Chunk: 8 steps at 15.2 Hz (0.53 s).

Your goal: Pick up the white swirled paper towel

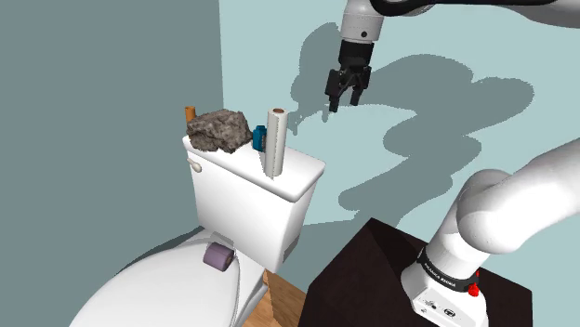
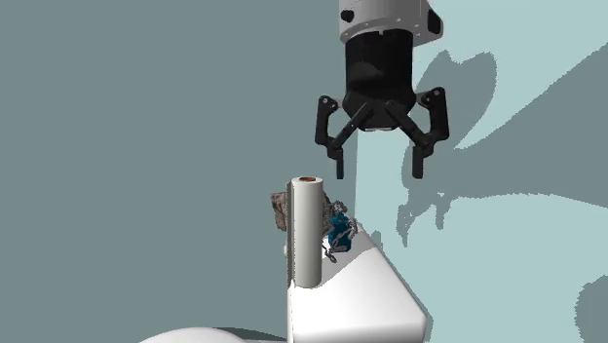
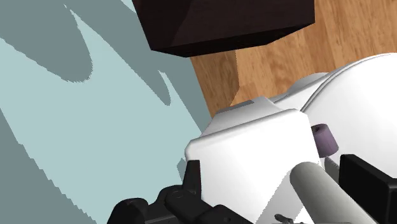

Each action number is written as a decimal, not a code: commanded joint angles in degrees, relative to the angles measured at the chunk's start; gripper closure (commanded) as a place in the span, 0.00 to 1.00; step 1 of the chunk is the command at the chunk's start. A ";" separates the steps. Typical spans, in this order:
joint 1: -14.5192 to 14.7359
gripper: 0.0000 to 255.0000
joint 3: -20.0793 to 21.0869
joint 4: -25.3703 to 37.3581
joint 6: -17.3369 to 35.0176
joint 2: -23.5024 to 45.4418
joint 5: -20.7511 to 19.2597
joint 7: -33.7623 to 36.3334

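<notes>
A tall, pale paper towel roll (image 1: 274, 141) stands upright near the front edge of the white toilet tank lid (image 1: 299, 176). In the second exterior view the roll (image 2: 307, 232) shows its brown core on top. My black gripper (image 1: 345, 102) hangs open in the air, above the roll and off to the shoulder view's right, close to the wall. In the second exterior view the gripper (image 2: 379, 168) has its fingers spread wide, higher than the roll's top and to its right. In the wrist view the roll (image 3: 324, 191) lies near one finger (image 3: 368, 183), untouched.
A grey-brown rock-like lump (image 1: 219, 130), a small blue object (image 1: 259, 137) and an orange cylinder (image 1: 191, 113) share the tank lid behind the roll. A purple roll (image 1: 219, 257) sits on the toilet seat below. The dark stand (image 1: 372, 279) is at lower right.
</notes>
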 commanded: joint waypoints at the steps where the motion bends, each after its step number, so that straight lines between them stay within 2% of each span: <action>1: 0.43 0.00 1.50 2.08 2.02 3.78 0.38 1.92; 8: 1.74 0.00 5.93 12.06 5.96 16.80 -0.25 8.18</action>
